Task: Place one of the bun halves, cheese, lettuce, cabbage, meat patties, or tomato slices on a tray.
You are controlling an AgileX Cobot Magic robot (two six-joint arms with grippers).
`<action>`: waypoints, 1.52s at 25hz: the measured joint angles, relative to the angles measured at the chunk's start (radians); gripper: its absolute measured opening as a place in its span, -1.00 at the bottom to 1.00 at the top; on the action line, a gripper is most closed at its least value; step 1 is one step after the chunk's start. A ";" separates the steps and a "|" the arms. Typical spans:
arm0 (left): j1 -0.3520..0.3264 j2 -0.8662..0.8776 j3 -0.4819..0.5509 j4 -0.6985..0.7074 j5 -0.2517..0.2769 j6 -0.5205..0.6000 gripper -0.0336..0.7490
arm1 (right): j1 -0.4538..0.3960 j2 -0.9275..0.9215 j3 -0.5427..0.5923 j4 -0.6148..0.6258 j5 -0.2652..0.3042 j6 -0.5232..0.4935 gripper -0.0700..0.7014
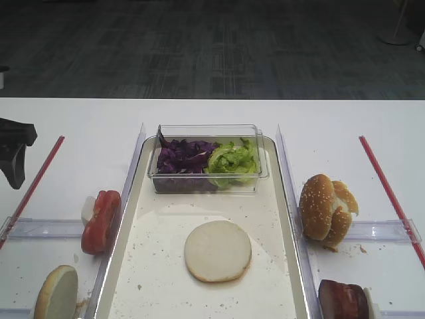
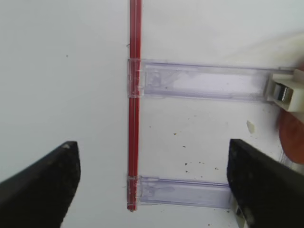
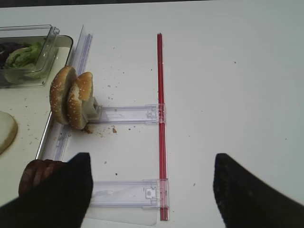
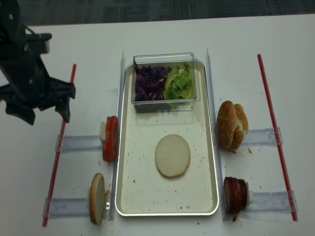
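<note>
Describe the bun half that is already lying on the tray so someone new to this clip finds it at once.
Start at the large silver-rimmed tray in the middle of the table, with the clear tub of purple and green shreds at its far end. Nearer the camera, alone on the speckled floor, lies the plain bun half. It lies flat, pale cut face up, and seedless, unlike the sesame-seeded bun halves standing on edge to the tray's right.

The left arm (image 4: 27, 64) is matte black, apparently cabled, with blunt tapered black fingers (image 2: 45, 183).
</note>
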 joint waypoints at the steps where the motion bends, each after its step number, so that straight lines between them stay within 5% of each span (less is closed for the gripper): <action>1: 0.005 0.000 0.000 0.002 0.004 0.002 0.56 | 0.000 0.000 0.000 0.000 0.000 0.000 0.61; 13: 0.009 -0.205 0.162 -0.001 0.002 -0.002 0.56 | 0.000 0.000 0.000 0.000 0.000 0.000 0.61; 38: 0.009 -1.083 0.576 0.031 0.057 0.010 0.51 | 0.000 0.000 0.000 0.000 0.000 0.000 0.61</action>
